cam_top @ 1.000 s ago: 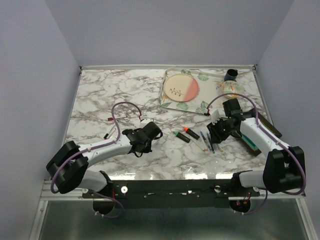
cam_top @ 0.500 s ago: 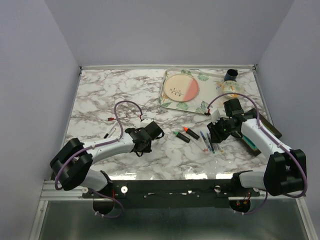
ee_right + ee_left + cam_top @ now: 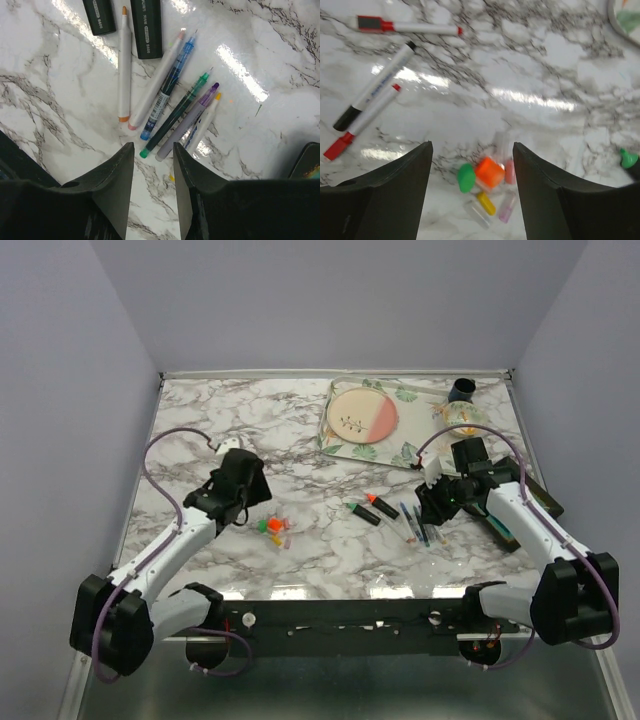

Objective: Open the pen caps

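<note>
Loose pen caps lie in a small pile on the marble: orange, green, yellow, pink and clear. In the top view this pile of pen caps sits just right of my left gripper. The left gripper hangs above them, open, holding nothing. My right gripper hovers open and empty over a fan of thin uncapped pens. Two black highlighter barrels lie beyond them. The right gripper stands beside those pens.
Three white pens with red or black ends lie left of the caps. A round plate on a leaf-patterned tray and a dark cup are at the back right. A dark case lies under the right arm.
My left arm has swung left and lifted, uncovering the pile of caps, and its jaws have opened. The right arm has stayed put.
</note>
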Robot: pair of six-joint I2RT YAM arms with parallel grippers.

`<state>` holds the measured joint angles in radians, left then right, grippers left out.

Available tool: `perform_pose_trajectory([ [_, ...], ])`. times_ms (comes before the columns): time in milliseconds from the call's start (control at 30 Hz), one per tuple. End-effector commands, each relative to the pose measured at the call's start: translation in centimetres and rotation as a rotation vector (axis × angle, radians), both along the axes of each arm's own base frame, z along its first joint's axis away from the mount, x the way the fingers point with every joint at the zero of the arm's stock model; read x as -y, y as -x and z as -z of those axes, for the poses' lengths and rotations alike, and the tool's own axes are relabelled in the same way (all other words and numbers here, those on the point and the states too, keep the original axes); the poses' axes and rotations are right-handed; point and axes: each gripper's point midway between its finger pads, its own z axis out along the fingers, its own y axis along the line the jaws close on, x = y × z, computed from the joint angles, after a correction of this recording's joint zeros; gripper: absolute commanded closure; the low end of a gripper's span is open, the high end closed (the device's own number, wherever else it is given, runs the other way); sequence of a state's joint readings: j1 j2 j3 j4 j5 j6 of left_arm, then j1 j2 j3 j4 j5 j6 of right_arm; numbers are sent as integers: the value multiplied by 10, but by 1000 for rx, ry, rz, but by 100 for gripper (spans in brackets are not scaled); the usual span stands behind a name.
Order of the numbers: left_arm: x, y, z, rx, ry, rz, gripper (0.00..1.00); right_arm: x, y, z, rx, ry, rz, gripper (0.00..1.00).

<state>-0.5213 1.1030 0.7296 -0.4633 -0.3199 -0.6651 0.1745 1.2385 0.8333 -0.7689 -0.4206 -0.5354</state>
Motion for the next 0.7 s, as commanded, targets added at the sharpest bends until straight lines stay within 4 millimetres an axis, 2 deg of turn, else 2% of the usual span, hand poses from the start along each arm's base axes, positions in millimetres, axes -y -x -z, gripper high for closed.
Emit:
perform_pose_trajectory([
  [0, -29, -53, -10, 81, 191, -65, 26, -6, 1, -15, 24, -44, -35, 56],
  [33, -36, -60, -6, 59, 207, -106, 26, -7, 1, -15, 24, -45, -37, 56],
  [67, -39, -72, -15, 63, 226, -143, 26, -7, 1, -16, 25, -48, -38, 56],
  [100, -44, -78, 2, -3, 245, -220, 26, -7, 1, -16, 28, -49, -40, 55],
  [167, -57, -90, 4, -54, 260, -325, 26, -8, 1, -18, 35, -53, -43, 56],
  [200, -65, -92, 22, -117, 231, -389, 26, -8, 2, -17, 31, -54, -42, 56],
  [267, -76, -95, 26, -186, 227, -518, 28, -9, 1, -19, 39, -58, -43, 56],
  [300, -81, -95, 40, -235, 205, -554, 30, -8, 2, -18, 35, -54, -42, 56],
  [333, -88, -97, 42, -238, 195, -621, 31, -9, 2, -19, 36, -58, -45, 56],
  [600, -112, -109, 51, -234, 211, -761, 32, -9, 2, -18, 31, -58, -47, 56],
  [667, -115, -113, 52, -241, 207, -771, 35, -8, 2, -17, 28, -56, -45, 56],
])
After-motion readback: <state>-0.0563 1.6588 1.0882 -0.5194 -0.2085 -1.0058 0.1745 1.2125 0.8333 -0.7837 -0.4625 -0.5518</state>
